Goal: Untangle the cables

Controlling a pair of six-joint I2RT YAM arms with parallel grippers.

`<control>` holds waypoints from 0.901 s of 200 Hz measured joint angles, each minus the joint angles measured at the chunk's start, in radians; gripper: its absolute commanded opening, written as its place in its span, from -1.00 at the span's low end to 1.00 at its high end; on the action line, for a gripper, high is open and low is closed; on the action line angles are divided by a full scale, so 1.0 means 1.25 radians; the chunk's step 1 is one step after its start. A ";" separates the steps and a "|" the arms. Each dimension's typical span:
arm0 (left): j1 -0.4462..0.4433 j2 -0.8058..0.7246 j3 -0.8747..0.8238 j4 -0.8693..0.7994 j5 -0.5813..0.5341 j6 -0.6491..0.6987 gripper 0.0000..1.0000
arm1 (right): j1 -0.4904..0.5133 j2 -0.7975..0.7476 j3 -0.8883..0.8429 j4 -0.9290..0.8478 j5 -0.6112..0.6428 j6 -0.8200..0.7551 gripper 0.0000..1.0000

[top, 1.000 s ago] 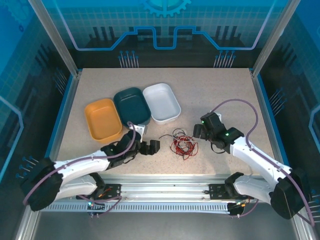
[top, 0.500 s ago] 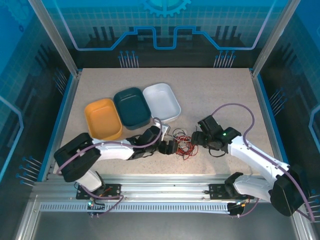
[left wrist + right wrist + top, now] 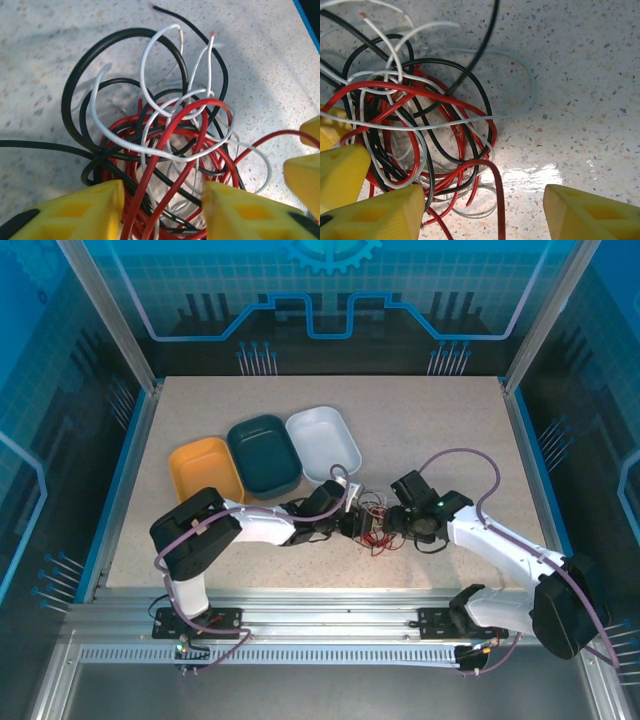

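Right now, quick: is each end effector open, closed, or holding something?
Left end effector: open, astride the tangle of thin red, black and white wires.
Right end effector: open at the tangle's edge, holding nothing.

This is a robotics lab work cell, not a home or a shop. An aluminium frame (image 3: 110, 315) encloses a speckled table (image 3: 440, 420), with blue translucent panels (image 3: 60, 390) on the left, right and far sides; the far one bears a printed gear and circuit lines. Two robot arms, the left arm (image 3: 250, 530) and the right arm (image 3: 510, 550), are bolted to a slotted metal rail (image 3: 330, 625) at the near edge. Three plain plastic trays (image 3: 262, 453) sit far left on the table.
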 measured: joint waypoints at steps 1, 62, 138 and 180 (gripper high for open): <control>0.000 0.001 0.001 0.001 0.000 0.000 -0.21 | -0.001 0.000 0.000 0.000 -0.001 0.000 0.27; 0.000 0.002 0.006 0.003 -0.010 0.002 -0.35 | -0.008 0.002 -0.009 0.029 -0.042 0.013 -0.18; 0.000 -0.045 -0.018 -0.015 -0.064 0.018 -0.61 | -0.071 -0.004 -0.016 0.023 -0.056 0.009 -0.71; 0.000 -0.051 -0.022 -0.022 -0.080 0.021 -0.63 | -0.096 -0.073 -0.015 -0.010 -0.042 0.004 -0.79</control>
